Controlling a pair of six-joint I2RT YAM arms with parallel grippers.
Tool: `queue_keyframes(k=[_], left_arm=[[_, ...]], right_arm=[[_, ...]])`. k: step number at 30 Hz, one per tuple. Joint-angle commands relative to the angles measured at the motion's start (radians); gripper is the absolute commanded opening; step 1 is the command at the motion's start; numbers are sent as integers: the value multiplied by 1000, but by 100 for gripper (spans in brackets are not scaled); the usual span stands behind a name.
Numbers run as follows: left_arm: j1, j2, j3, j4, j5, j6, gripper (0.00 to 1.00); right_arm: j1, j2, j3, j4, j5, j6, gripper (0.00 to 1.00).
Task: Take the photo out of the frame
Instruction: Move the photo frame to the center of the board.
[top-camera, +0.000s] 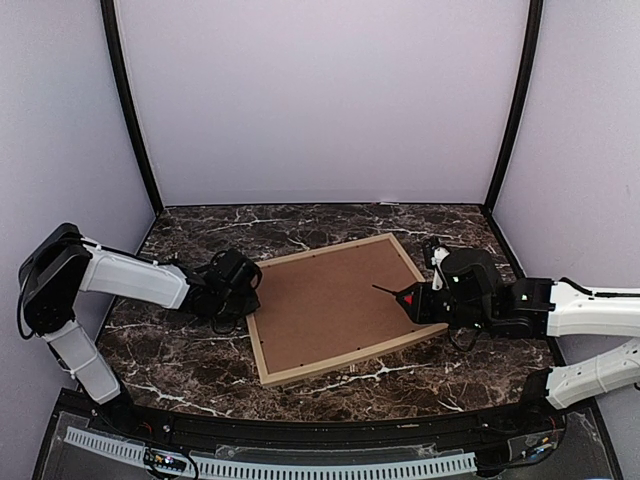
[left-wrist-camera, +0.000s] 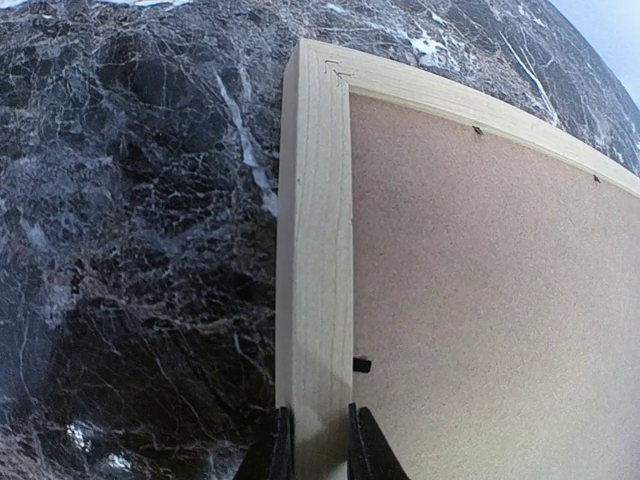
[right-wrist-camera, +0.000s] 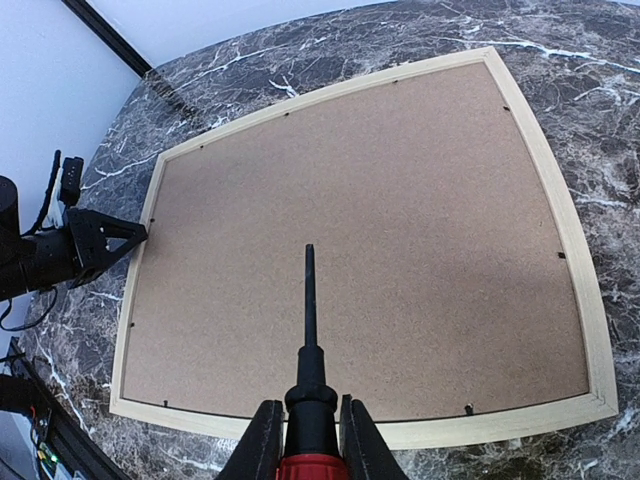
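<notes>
the frame (top-camera: 340, 359) is lying back-up in the middle of the marble table (top-camera: 190, 372), with its brown backing board (top-camera: 335, 300) facing up and the photo hidden from every view. the left gripper (left-wrist-camera: 318, 440) is pinching the frame's left rail. the right gripper (right-wrist-camera: 311, 440) is clenching a red-handled screwdriver (right-wrist-camera: 309, 330), its black shaft pointing across the board; whether the tip is touching cannot be told.

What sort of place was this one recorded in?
Probably a robot test booth: plain pale walls with black corner posts enclose a marble-patterned table, with two arms bolted at its near edge.
</notes>
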Motion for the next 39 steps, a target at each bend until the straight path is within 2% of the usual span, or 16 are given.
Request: queue_keyframes(k=[1,6,10,17,24,30,34,39], left_arm=[[-59,56,-47,-95,147,-107,17],[-94,97,-32,24,194,-111,20],[-107,98,-14,59,212,-84,26],[-113,11,-87,125,218,-61,52],[-123,-120,-130,104,191,59,65],[-129,-298,-256,85,174,196,64],[-129,-408,-380,151,274,291,60],[-131,-478,-443,225,381,356,53]], right_arm=[[-1,-12,-3,46,-6,11,0],[0,-20,-11,45,-7,14,0],[0,-23,-10,39,-12,14,0],[1,-16,-17,66,-34,17,0],[7,30,6,114,-95,-5,0],[13,77,17,166,-143,-12,0],[16,140,35,190,-176,-15,0],[34,237,76,253,-266,-42,0]])
